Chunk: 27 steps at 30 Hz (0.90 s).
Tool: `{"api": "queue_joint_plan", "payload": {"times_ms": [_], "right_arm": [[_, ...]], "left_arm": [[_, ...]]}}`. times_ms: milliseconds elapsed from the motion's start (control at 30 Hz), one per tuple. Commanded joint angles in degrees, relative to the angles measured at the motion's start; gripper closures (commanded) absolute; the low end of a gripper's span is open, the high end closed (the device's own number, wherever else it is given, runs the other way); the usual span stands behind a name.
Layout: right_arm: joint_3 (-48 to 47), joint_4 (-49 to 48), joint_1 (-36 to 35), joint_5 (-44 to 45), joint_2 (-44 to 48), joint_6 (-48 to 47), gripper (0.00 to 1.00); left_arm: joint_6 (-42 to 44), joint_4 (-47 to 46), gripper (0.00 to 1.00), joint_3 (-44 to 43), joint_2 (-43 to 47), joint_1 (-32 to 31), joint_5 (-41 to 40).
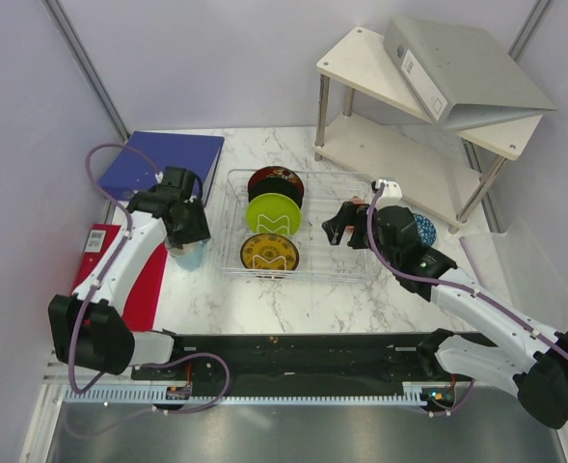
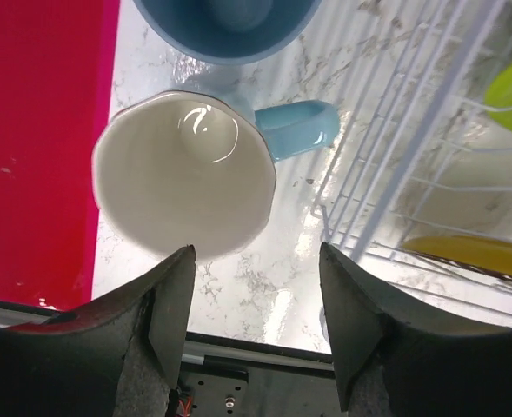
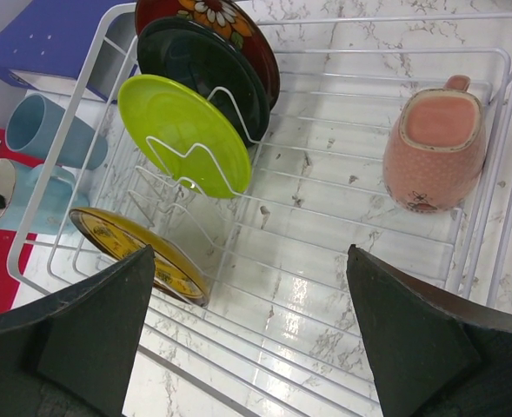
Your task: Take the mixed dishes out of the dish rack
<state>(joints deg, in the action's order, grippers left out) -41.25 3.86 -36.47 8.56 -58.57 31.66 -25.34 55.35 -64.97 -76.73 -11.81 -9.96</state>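
Note:
The wire dish rack (image 1: pixel 322 275) stands mid-table. It holds a dark red floral plate (image 3: pixel 229 22), a black plate (image 3: pixel 199 65) and a lime green plate (image 3: pixel 177 130) on edge, a leaning yellow-brown plate (image 3: pixel 138 252), and a pink mug (image 3: pixel 435 152). My right gripper (image 3: pixel 249 261) is open and empty above the rack's right half. My left gripper (image 2: pixel 256 261) is open and empty left of the rack, over two light-blue mugs: one with a white inside (image 2: pixel 182 182) and another (image 2: pixel 229 26) beyond it. A small blue patterned dish (image 1: pixel 424 230) lies right of the rack.
A blue binder (image 1: pixel 163 164) lies behind the mugs and a red folder (image 1: pixel 120 275) left of them. A white two-tier shelf (image 1: pixel 399 145) with a grey binder (image 1: pixel 457 68) stands at the back right. A black strip (image 1: pixel 293 352) runs along the near edge.

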Motion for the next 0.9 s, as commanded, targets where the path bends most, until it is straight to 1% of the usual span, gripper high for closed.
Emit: {"api": "queue_joint_plan", "payload": {"times_ms": [0, 33, 100, 133, 200, 233, 267, 300, 333, 433, 533, 667, 867], "right_arm": [[-3.21, 1.57, -0.01, 2.95, -0.85, -0.90, 0.02], [-3.83, 2.64, 0.08, 6.79, -1.63, -0.29, 0.02], [-5.23, 5.79, 0.08, 13.03, -2.95, 1.81, 0.02], [-5.59, 6.42, 0.08, 17.76, -4.78, 2.35, 0.02], [-6.99, 7.56, 0.43, 19.83, -6.73, 1.48, 0.02], [-7.43, 7.57, 0.52, 19.66, -8.83, 0.34, 0.02], [-8.13, 7.66, 0.43, 18.52, -10.24, -1.41, 0.02], [-10.23, 9.40, 0.52, 18.34, -11.73, -1.86, 0.02], [-11.47, 10.54, 0.52, 18.34, -14.97, -2.39, 0.02], [-15.34, 12.23, 0.43, 19.91, -20.25, -3.97, 0.02], [-17.36, 11.35, 0.52, 22.99, -23.60, -5.11, 0.02], [-20.52, 10.73, 0.87, 27.21, -27.47, -6.26, 0.02], [-24.30, 10.82, 2.10, 27.30, -33.80, -6.87, 0.02]], "left_arm": [[-1.02, 3.88, 0.33, -6.48, 7.63, 0.12, -2.08], [-1.20, 4.06, 0.27, -7.70, 8.69, 0.12, -2.52], [-2.51, 4.06, 0.26, -8.50, 12.63, 0.12, -2.35], [-3.13, 3.54, 0.19, -9.03, 14.05, 0.12, -1.74], [-3.92, 1.61, 0.18, -8.42, 17.99, 0.04, 2.56], [-3.92, -1.88, 0.14, -6.94, 19.24, 0.04, 4.66], [-4.01, -3.31, 0.13, -6.05, 20.47, 0.12, 8.08], [-4.01, -5.24, 0.12, -5.18, 21.70, -0.05, 9.68], [-3.66, -8.74, 0.11, -2.90, 23.88, -0.05, 13.87], [-2.96, -14.89, 0.10, 1.68, 27.93, -0.23, 19.34], [-3.57, -17.55, 0.11, 4.93, 30.49, -0.49, 21.90], [-2.96, -18.70, 0.12, 6.96, 32.42, -1.80, 22.44], [-2.25, -18.79, 0.12, 9.15, 34.63, -2.78, 21.12]]}}
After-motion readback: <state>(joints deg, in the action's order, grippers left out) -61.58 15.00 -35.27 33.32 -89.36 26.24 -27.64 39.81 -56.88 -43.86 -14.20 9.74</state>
